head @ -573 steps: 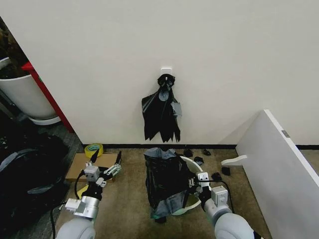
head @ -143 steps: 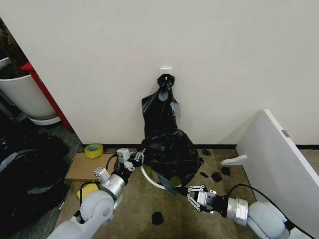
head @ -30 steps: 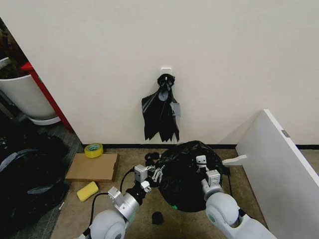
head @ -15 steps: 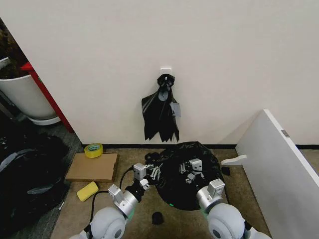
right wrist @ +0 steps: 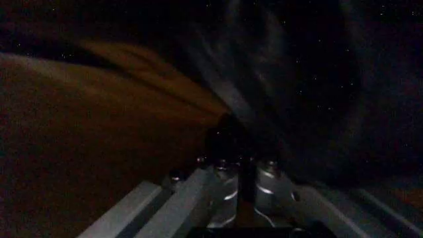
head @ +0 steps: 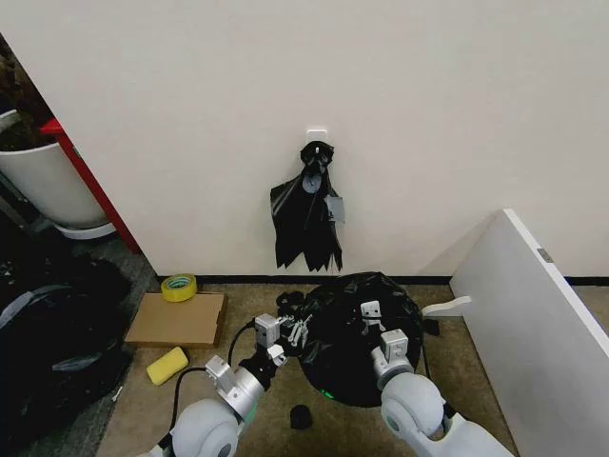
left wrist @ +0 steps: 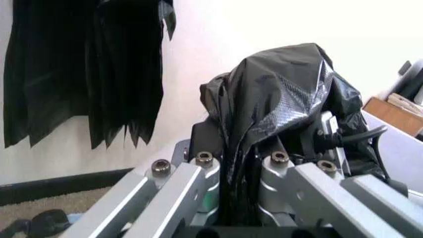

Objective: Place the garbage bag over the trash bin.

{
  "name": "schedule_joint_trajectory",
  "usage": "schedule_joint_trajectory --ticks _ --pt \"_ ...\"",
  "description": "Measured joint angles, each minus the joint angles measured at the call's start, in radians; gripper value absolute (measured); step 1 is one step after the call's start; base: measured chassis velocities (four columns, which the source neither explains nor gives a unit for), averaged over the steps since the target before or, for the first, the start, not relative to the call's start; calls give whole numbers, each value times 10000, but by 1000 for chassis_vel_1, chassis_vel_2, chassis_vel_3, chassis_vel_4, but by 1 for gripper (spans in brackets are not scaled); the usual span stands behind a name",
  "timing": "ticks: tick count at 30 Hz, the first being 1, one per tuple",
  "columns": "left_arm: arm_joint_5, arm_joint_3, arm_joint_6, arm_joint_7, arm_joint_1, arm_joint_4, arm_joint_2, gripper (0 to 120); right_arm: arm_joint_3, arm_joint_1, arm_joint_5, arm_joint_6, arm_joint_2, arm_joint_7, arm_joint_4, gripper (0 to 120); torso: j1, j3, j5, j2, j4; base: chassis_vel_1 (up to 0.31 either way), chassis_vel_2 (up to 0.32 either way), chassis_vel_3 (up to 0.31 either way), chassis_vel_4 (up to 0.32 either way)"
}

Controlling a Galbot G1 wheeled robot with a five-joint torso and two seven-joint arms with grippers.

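Black garbage bag (head: 357, 328) drapes the trash bin; left pincer (head: 293, 328) and right pincer (head: 374, 319) both pinch its plastic.

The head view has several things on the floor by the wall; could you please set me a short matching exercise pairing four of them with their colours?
Things:
1. garbage bag
2. tape roll
3. sponge
4. cardboard sheet

Colours:
A. brown
B. yellow, block-shaped
C. glossy black
D. yellow with a green-blue inner ring

Pairs: 1-C, 2-D, 3-B, 4-A
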Motion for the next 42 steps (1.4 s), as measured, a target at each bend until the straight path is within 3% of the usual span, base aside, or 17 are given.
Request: schedule_joint_trajectory --ticks 6,9,16,25,31,34,42 --pt "76 -6 -72 77 -104 206 13 5 87 -152 -58 9 -359 -144 346 0 0 0 -1 0 -1 0 0 0 0" --pt "215 -121 -373 573 -249 533 61 5 -105 -499 2088 -821 -839 202 1534 0 0 0 -3 1 -1 0 0 0 0" --pt "126 -312 -552 892 -342 674 67 5 -483 -603 4219 -2516 -1035 1107 2435 0 0 0 -3 0 -1 0 0 0 0" --pt "85 -383 -568 976 -173 332 155 5 -881 -243 3999 -2935 -771 1229 1674 0 0 0 -1 0 0 0 0 0 0" --pt "139 -281 -575 1041 -26 214 151 5 -1128 -89 1301 -2765 -638 873 639 0 0 0 -1 0 0 0 0 0 0" --pt "148 -250 -575 1043 -25 214 143 5 -1130 -112 1018 -2779 -642 873 590 0 0 0 0 0 -1 0 0 0 0" --pt "160 -191 -618 1043 -179 405 135 5 -829 -303 2434 -2589 -843 1021 1704 0 0 0 -2 0 -1 0 0 0 0"
